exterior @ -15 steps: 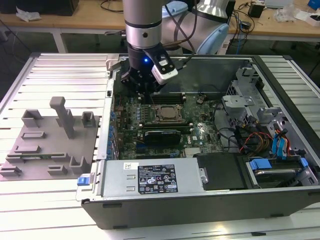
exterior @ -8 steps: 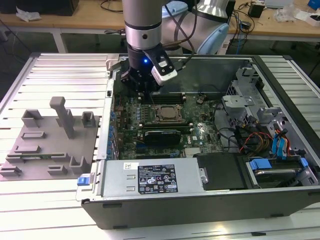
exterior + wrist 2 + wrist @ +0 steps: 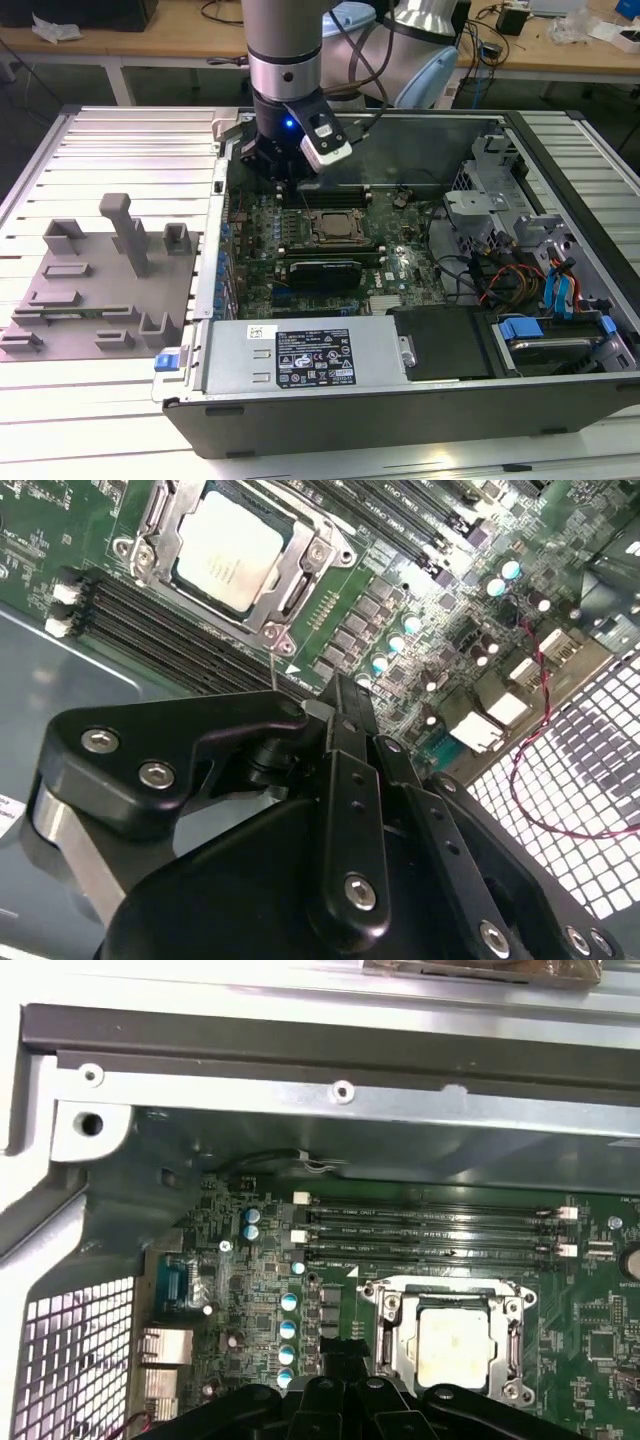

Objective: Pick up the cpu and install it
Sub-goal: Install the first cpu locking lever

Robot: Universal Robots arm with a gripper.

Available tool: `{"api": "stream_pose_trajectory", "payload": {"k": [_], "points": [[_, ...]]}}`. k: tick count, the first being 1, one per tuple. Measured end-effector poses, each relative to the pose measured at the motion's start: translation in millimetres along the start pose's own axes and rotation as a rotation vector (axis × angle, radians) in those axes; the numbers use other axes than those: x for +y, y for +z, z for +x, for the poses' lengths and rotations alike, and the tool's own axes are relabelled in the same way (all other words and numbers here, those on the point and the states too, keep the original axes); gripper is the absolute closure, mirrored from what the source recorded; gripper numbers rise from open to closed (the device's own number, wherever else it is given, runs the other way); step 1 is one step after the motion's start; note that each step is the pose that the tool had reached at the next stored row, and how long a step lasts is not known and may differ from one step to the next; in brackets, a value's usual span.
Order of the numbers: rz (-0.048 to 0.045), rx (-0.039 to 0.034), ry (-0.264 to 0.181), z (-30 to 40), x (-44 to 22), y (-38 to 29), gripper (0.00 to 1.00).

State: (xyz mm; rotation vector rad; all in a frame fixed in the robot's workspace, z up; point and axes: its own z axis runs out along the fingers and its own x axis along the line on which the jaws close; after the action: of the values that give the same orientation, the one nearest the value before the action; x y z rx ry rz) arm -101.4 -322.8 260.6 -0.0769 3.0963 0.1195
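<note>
**A:** Where is the cpu [image 3: 335, 226]?

**B:** It lies flat in the socket frame [image 3: 313, 237] with its silvery top up, near the middle of the green motherboard [image 3: 405, 262]. In both wrist views its pale edge sits inside the metal frame, and nothing is touching it.

**A:** And the gripper [image 3: 285, 180]?

**B:** In the exterior view it hangs at about ten o'clock from the cpu, close by but apart from it. In the second wrist view the gripper [image 3: 335, 692] looks pressed together, with nothing pinched in it. Its tip is over the board beside the memory slots [image 3: 150, 620].

**A:** What lies around the socket?

**B:** In the first wrist view the long black memory slots run just beside the frame, and a row of blue-topped capacitors [image 3: 288, 1302] stands near it. In the second wrist view a thin red wire [image 3: 540, 670] runs over the perforated wall [image 3: 585, 780].

**A:** Farther out?

**B:** This is all from the exterior view. The open computer case [image 3: 400, 415] holds the board. The power supply [image 3: 300, 355] sits at six o'clock from the cpu, and the drive bays [image 3: 560, 300] with blue parts at four o'clock. A grey fixture [image 3: 90, 290] rests on the slatted table [image 3: 120, 140] at nine o'clock, well apart. The arm [image 3: 284, 50] rises at twelve o'clock from the gripper.
</note>
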Motion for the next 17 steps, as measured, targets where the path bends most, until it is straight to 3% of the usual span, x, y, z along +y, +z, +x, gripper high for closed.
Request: {"api": "stream_pose_trajectory", "payload": {"k": [2,4,5,6,9,10,12,14,17], "points": [[-0.0047,-0.0003,0.000,2.9,0.1,0.6,0.89],[-0.0427,-0.0030,0.002,4.3,0.2,0.8,0.89],[-0.0552,-0.0039,0.002,4.4,0.2,0.8,0.89],[-0.0819,-0.0055,0.003,4.8,0.2,0.9,0.89],[-0.1061,-0.0071,0.004,5.2,0.2,1.1,0.89],[-0.1202,-0.0081,0.005,5.3,0.2,1.2,0.89],[-0.1590,-0.0106,0.006,5.3,0.2,1.3,0.89],[-0.1615,-0.0106,0.006,5.1,0.2,1.4,0.89],[-0.1616,-0.0105,0.006,-0.9,-0.2,1.8,0.89]]}}
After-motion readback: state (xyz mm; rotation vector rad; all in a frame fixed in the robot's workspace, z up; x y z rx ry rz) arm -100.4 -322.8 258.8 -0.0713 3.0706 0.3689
